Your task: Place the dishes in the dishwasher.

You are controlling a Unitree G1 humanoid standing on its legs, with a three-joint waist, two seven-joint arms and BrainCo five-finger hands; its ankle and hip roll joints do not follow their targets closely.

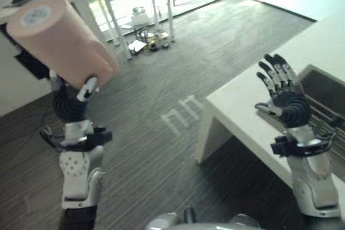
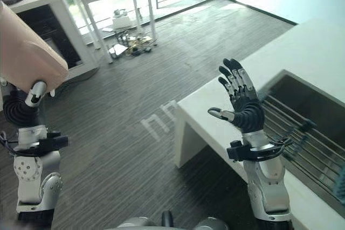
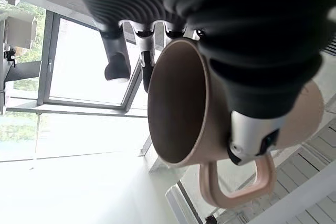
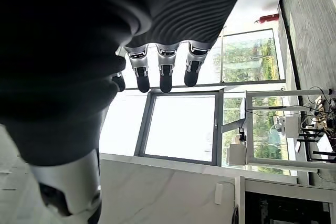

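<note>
1. Mug (image 3: 210, 124) sits closest to the lens in the left wrist view: pinkish-tan, glazed, loop handle (image 3: 236, 187) on one side, mouth empty as far as visible.
2. Left robot hand (image 1: 81, 98) is wrapped round the mug body, fingers one side, thumb (image 3: 252, 129) the other; handle is free, not hooked. Mug is held high in the air at the robot's left, over the dark plank floor (image 1: 161, 95), well apart from the bench (image 1: 242, 106).
3. Right robot hand (image 2: 241, 103) is raised above the bench edge, fingers straight and spread wide, holding nothing.
4. Handling, my read: looks ceramic, so stiff, moderate weight, chips or shatters if dropped or knocked on metal. Glaze probably slick; a body wrap beats a fingertip pinch.
5. Grip point: current mid-body hold looks sound. Handle is an alternative but likely too narrow for these fingers.
6. Wire rack (image 2: 302, 133) lies in the recess in the bench at the right. Likely target; set the mug down gently between the wires.
</note>
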